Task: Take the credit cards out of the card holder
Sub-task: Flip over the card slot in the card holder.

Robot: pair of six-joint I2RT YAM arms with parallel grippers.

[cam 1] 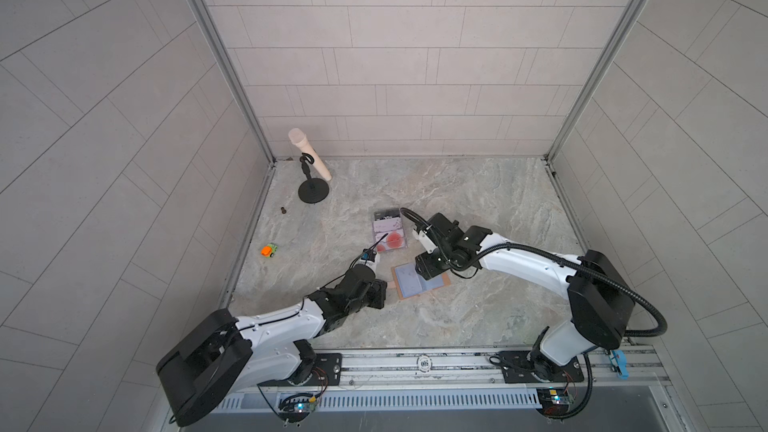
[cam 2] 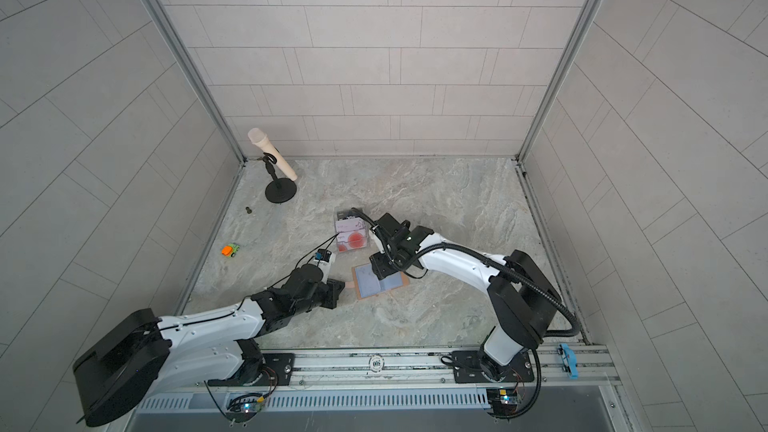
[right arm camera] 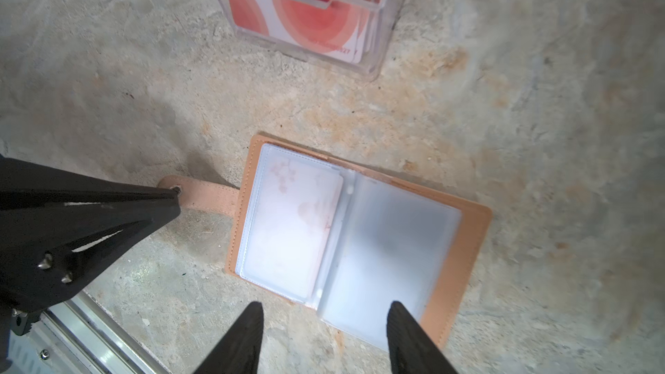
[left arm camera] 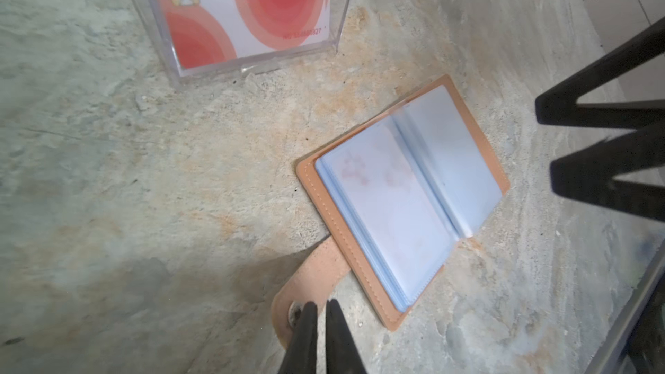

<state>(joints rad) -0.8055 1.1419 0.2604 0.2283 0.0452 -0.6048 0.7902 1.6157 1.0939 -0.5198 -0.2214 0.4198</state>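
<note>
While your left claw (left arm camera: 321,305) is squeezing almost shut on the strap (left arm camera: 309,278) of the card holder (left arm camera: 406,192), right at the snap end, your right claw (right arm camera: 324,309) is hanging wide open and gripping nothing. The tan card holder is lying flat and open on the bench (cam 1: 478,201), between your two arms and near the front edge, with its frosted plastic sleeves facing up. The strap is sticking out from the side nearest your left arm, and the two left fingers are meeting on it with only a thin gap between them.

Your right claw is hovering over the holder's edge nearest that arm. In the right wrist view one finger (right arm camera: 403,322) is showing in front of the sleeve page that is looking blank, and the other is showing over bare bench just off the holder. Whether either tip is touching, you cannot tell from these views.

A pale card (right arm camera: 291,228) with faint pink marks is sitting fully tucked inside the sleeve on the strap side.

Just beyond the holder, and apart from it, a clear box (left arm camera: 259,65) is standing with a red-circled card (left arm camera: 280,5) leaning inside it. Toward the far left corner a microphone (cam 1: 309,155) is resting on a black stand, and a small orange and green toy car (cam 1: 269,250) is sitting near the left edge.
</note>
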